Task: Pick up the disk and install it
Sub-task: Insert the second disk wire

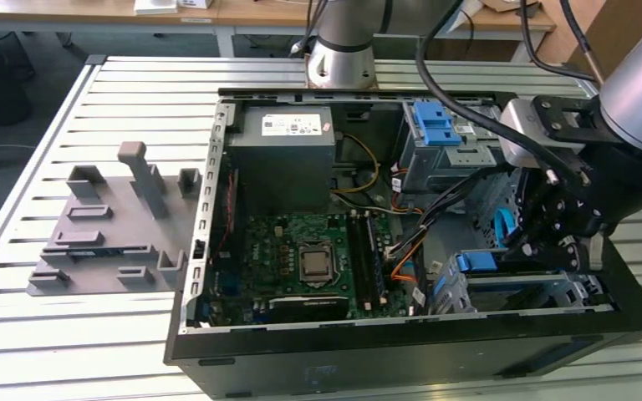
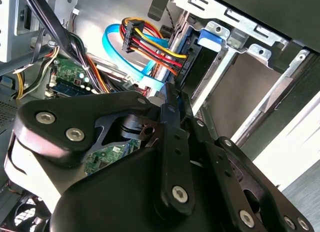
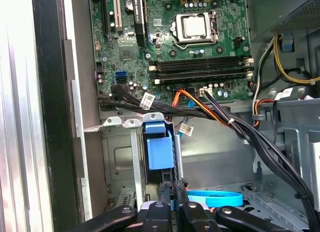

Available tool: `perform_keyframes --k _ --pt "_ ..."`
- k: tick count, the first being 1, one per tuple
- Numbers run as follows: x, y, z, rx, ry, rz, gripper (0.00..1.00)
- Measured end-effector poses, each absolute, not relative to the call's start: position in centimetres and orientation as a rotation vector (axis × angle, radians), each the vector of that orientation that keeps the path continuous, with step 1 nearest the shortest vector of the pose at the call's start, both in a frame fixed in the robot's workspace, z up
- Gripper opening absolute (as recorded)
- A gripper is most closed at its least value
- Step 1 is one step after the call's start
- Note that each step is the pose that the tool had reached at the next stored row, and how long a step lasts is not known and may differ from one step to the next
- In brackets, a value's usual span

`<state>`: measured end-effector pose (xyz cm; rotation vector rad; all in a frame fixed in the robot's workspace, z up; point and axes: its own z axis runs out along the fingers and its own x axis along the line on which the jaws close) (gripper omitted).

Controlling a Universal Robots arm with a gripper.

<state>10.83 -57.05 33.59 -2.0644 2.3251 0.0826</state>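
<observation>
A black computer case [image 1: 410, 334] lies open on a slatted metal table [image 1: 31, 351], with a grey power supply box [image 1: 287, 142] and a green circuit board [image 3: 200, 42] inside, both well beyond the fingers. The gripper [image 3: 173, 189] reaches into the corner by the bare sheet-metal drive bay [image 3: 117, 157]. Its black fingers [image 3: 165, 197] are drawn together with almost no gap, tips right at the near end of the disk [image 3: 160, 152].

The disk stands on edge in the bay. Its long axis runs straight ahead of the fingertips into the slot, and the smooth blue plastic carrier end faces away from the fingers. Thin metal rails hug it on both sides, leaving little room.

A flat blue ribbon cable [image 3: 215, 197] curls just beside the fingers, and a bundle of black and orange wires [image 3: 225, 119] crosses ahead of them.
</observation>
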Motion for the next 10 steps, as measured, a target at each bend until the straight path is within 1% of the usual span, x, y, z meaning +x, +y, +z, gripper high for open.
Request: perform_keyframes --k 10 --pt "11.11 -57.08 33.47 -2.064 2.325 0.082 0.16"
